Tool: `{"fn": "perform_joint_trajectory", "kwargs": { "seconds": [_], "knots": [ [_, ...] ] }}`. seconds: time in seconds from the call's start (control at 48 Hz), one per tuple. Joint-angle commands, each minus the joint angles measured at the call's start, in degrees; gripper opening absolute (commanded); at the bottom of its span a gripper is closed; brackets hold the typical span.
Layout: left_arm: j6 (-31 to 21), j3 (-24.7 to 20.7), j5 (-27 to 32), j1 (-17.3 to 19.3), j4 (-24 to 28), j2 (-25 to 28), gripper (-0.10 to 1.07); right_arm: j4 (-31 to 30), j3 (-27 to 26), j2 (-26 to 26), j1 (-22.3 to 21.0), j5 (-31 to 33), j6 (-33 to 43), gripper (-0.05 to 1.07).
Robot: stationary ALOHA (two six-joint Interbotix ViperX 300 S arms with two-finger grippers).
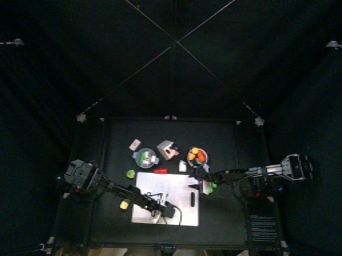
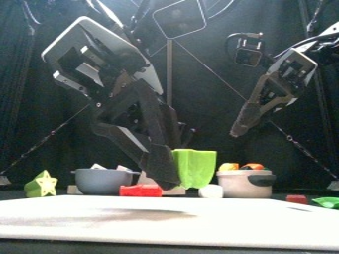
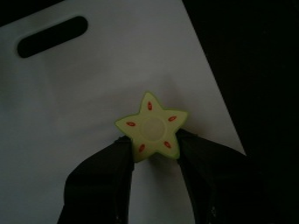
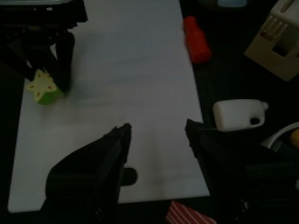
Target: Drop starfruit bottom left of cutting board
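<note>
Cutting board: big white slab on the black worktop, handle slot at one end. Left pincer over the board's edge, jaws part shut, starfruit held over the board between the tips, right at the rim. Right pincer hovers apart over the board, jaws parted, holding nothing. Step: starfruit still held, drop yet to come. Next move, by my read: carry the fruit further left before letting go.
</note>
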Motion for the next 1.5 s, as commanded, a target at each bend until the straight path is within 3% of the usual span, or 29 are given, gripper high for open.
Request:
{"fn": "perform_joint_trajectory", "kwargs": {
  "seconds": [0.0,0.167,0.583,0.75,1.229,1.479],
  "knots": [
    [0.0,-0.5,-0.4,0.3,0.2,-1.8,0.72,0.0,-1.4,-0.4,-0.3,-0.3,-0.1,0.88],
    [0.0,0.7,-1.0,0.5,0.2,-3.4,0.72,0.0,-1.1,-0.4,-0.3,-0.3,-0.1,0.88],
    [-0.4,10.0,-2.2,1.1,-0.1,-11.0,0.72,0.0,-1.1,-0.4,-0.3,-0.3,-0.1,0.88],
    [-0.4,11.8,-3.2,1.8,-1.4,-13.4,0.72,0.0,-1.2,-0.2,-0.4,-0.3,-0.1,0.88],
    [-0.4,18.5,3.7,2.2,-1.8,-22.9,0.72,0.1,-2.4,0.5,-0.7,-0.3,0.1,0.88],
    [-0.4,22.0,3.9,2.2,-2.8,-26.9,0.71,0.2,-2.2,0.6,-0.9,-0.2,0.2,0.88]
  ]
}}
